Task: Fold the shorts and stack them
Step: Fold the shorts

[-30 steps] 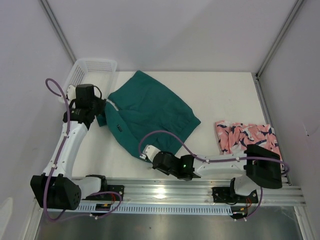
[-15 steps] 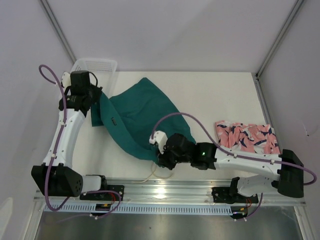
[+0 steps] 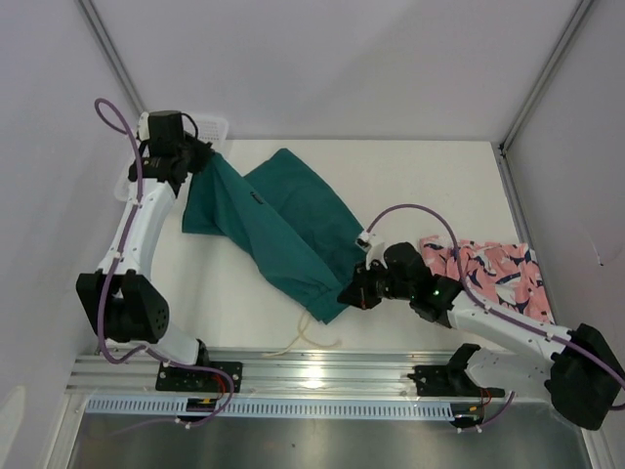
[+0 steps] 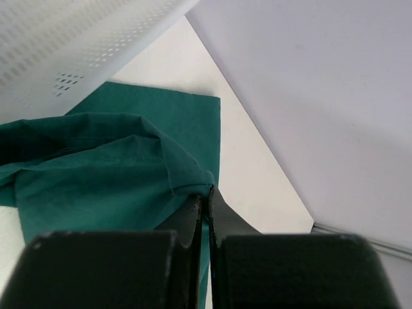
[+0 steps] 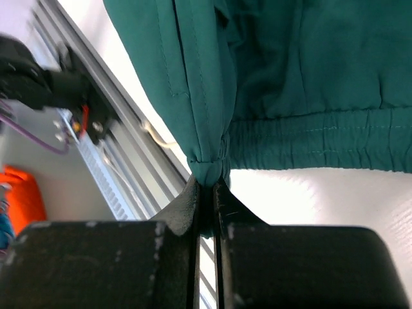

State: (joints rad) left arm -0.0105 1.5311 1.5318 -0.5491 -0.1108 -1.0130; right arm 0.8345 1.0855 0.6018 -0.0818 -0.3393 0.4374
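Left fingers (image 3: 202,156): pressed together on a pinched fold of the teal shorts (image 3: 283,230). They sit at the far left of the bench (image 3: 430,186), just beside the basket (image 3: 213,124). The left wrist view shows the fabric bunched right at the tips (image 4: 196,209).
Right fingers (image 3: 352,293): clamped on a gathered corner of the elastic waistband, near the middle of the bench's near side. In the right wrist view the cloth is nipped between the two pads (image 5: 193,196).
Teal shorts: drawn out in a long diagonal between the two grips, from far left to near centre. One layer is doubled over lengthwise, so a ridge runs along the stretch. The left wrist view shows a flat part of them (image 4: 96,174) lying on the bench below the raised fold.
Drawstring (image 3: 308,337): a pale cord trailing from the near end of the teal shorts and looping on the bench beside the metal rail (image 3: 322,376).
Pink shorts (image 3: 483,266): the shark-print pair lies at the right edge of the bench, apart from the teal pair and partly hidden by the right arm.
Basket: white mesh, in the far-left corner behind the left wrist.
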